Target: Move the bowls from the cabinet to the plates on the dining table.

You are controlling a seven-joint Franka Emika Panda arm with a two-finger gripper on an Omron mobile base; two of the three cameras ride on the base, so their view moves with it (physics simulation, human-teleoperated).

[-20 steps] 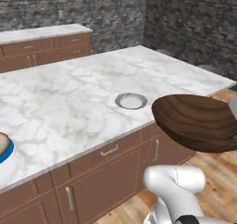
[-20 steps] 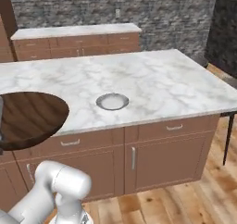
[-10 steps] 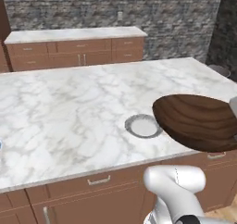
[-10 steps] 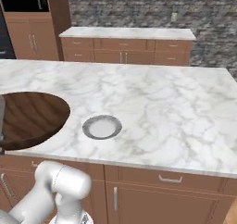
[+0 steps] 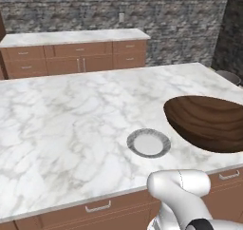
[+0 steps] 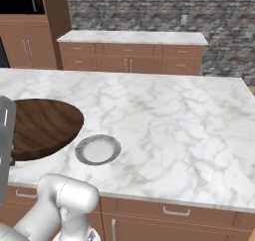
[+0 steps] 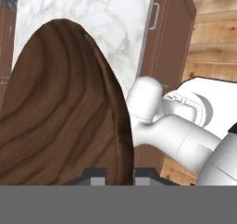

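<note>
The dark brown wood-grained bowl is carried above the near edge of the dining surface, a wide slab of white grey-veined marble over brown drawers. In the left base view the bowl sits at the right side of the frame, its inside visible above a darker strip of outer wall; in the right base view it shows at the left, with its inside visible. In the hand view the bowl shows its broad inside at the left, its rim running down between the two dark finger tips of the tool. The tool is clamped on that rim, its jaws drawn close together with the rim between them. A flat round pale plate with a grey rim lies on the marble just beside the bowl, near the front edge; the bowl is not resting on it, and whether the bowl's edge overlaps the plate cannot be judged. The same plate appears in the right base view, just right of the bowl. Beyond the dining surface, a narrower marble counter on low wooden cabinets stands against a grey stone wall.
</note>
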